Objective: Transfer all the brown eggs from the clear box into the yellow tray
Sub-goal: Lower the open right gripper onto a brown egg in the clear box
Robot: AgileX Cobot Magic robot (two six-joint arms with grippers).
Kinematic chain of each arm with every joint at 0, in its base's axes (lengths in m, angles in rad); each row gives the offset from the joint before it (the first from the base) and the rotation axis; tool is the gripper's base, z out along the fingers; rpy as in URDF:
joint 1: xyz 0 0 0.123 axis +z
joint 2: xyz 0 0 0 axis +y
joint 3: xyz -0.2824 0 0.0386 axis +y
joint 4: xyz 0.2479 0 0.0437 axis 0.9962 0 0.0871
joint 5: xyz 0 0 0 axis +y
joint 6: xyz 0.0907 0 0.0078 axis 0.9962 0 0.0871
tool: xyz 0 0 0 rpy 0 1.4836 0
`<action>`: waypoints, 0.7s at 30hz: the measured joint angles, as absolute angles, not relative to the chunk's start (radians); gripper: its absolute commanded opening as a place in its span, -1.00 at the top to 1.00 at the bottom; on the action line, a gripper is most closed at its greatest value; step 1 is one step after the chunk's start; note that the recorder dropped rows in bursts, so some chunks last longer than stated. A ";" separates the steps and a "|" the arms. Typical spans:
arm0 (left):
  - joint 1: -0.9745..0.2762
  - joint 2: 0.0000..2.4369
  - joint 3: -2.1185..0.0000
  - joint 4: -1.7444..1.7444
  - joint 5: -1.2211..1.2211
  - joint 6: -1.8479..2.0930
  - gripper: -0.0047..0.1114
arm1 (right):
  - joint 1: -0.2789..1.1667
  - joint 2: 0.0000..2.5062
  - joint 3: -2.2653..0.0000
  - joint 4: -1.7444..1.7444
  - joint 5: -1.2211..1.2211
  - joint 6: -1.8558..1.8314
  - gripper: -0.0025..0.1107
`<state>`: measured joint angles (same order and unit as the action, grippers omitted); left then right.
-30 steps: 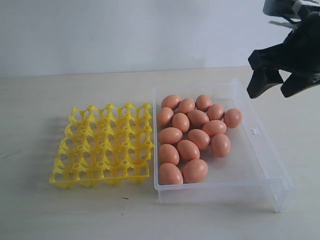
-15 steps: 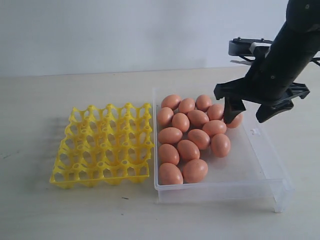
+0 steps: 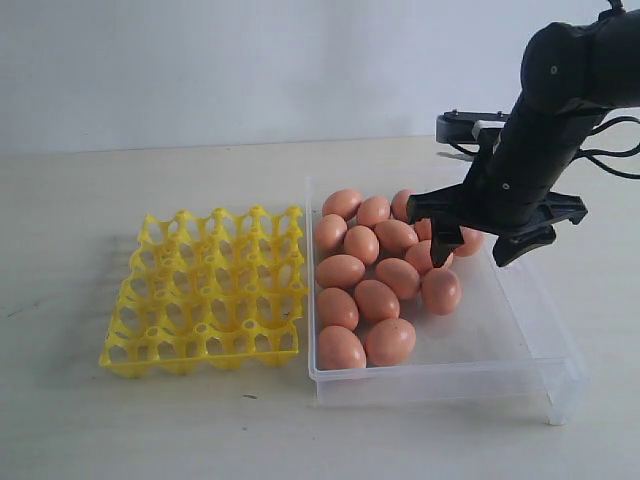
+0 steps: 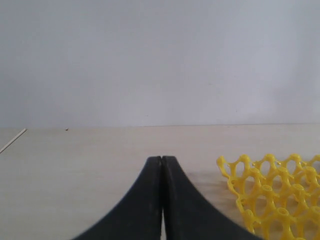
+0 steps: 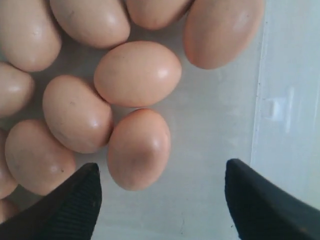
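The left gripper (image 4: 161,162) was pressed fully together with nothing between its fingers, low over the desk (image 3: 60,420), with the yellow tray (image 3: 200,362) some way off, ahead and to the right. Bare desk lay open along the tray's left and near edges. The tray's cups stood empty, and its right edge lay just beside the left wall of the clear box (image 3: 440,385). The brown eggs (image 3: 377,299) were packed touching one another against that left wall, from the far edge to the near one. This left the box floor bare along its right wall and near right corner. The right gripper (image 3: 472,255) hung spread wide and gripped nothing, over the right fringe of the eggs. One finger stood in front of the eggs and the other over bare floor near the right wall. In the right wrist view one egg lay between the fingertips, nearer one of them, its neighbours crowding that side.
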<state>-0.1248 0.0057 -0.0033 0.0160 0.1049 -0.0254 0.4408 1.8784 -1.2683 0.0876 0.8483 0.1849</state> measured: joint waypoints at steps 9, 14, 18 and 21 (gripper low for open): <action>-0.125 0.006 -0.003 0.016 0.105 -0.025 0.92 | 0.450 1.922 -1.268 0.116 0.809 0.187 -0.22; -0.125 0.006 -0.003 0.016 0.105 -0.025 0.92 | 0.463 1.966 -1.268 0.120 0.790 0.187 -0.20; -0.125 0.006 -0.003 0.016 0.105 -0.025 0.92 | 0.463 2.008 -1.268 0.118 0.788 0.187 0.07; -0.125 0.006 -0.003 0.016 0.105 -0.025 0.92 | 0.463 2.020 -1.268 0.118 0.788 0.187 0.60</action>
